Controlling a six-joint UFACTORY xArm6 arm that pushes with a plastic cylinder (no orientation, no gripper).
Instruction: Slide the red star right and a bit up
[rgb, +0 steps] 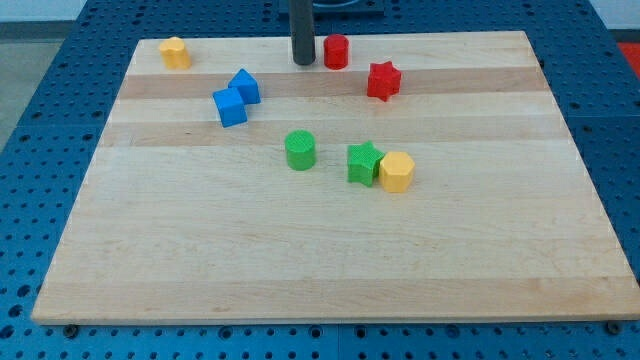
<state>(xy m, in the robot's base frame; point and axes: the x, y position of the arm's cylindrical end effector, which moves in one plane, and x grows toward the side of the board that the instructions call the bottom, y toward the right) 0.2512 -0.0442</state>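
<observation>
My tip (303, 61) rests on the board (300, 260) near the view's top edge, just left of the red cylinder (336, 51), touching no block and holding nothing. The red star (383, 81) lies below and right of that cylinder, apart from it and from the tip.
</observation>
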